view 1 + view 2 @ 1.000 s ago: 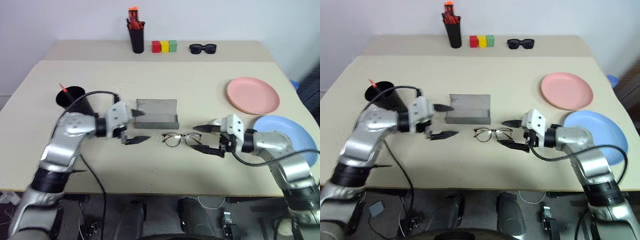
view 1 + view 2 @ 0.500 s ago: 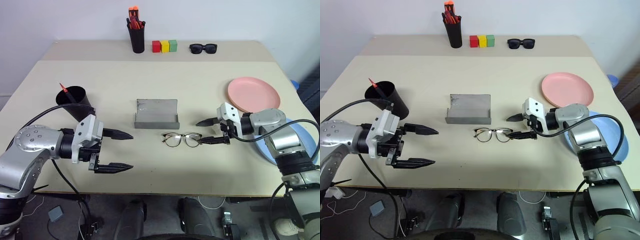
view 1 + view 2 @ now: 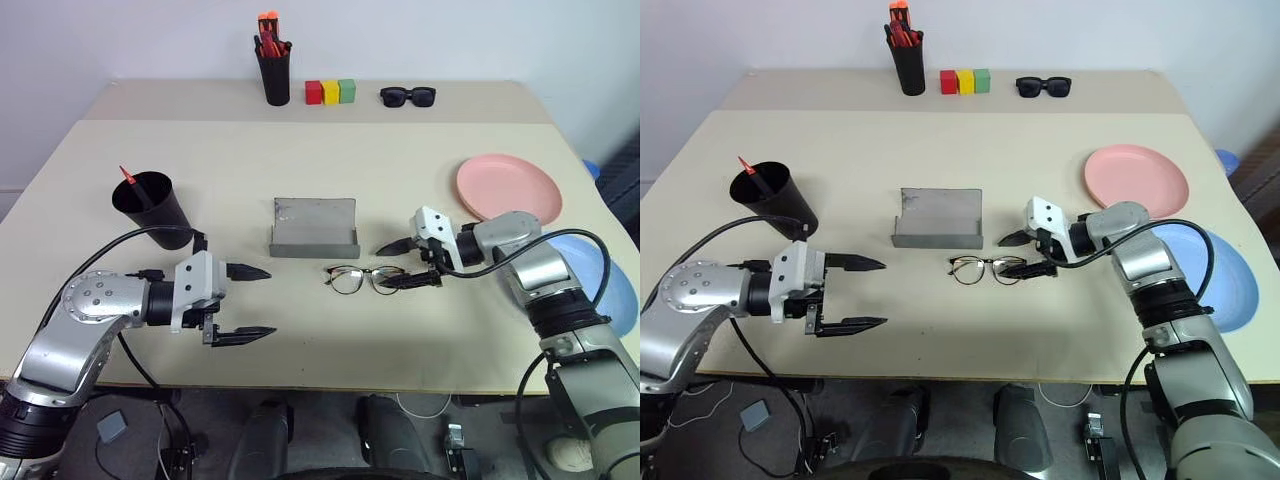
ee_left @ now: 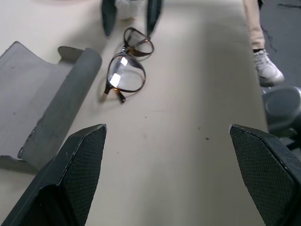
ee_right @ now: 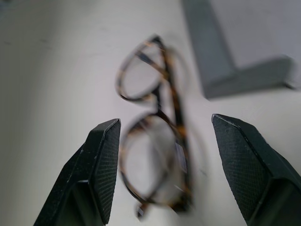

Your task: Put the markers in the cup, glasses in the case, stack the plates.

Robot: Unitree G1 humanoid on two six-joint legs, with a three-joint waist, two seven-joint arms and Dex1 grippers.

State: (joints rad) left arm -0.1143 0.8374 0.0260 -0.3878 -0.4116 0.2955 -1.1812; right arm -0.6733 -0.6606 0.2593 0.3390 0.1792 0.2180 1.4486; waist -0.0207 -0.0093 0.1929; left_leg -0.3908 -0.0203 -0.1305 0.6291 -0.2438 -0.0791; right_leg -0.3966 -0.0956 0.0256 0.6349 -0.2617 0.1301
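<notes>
Right wrist view had the right gripper (image 5: 162, 176) w/ fingers spread, holding nothing, straddling the glasses (image 3: 364, 278) at frame centre on the tabletop (image 3: 300, 180) below the open case (image 3: 314, 228); probably light, thin, fragile, so pinch frame, not lenses.

The blue plate (image 3: 600, 280) is partly covered by the right arm; only 1 red-tipped marker (image 3: 130, 182) is seen protruding from the cup (image 3: 152, 210).
</notes>
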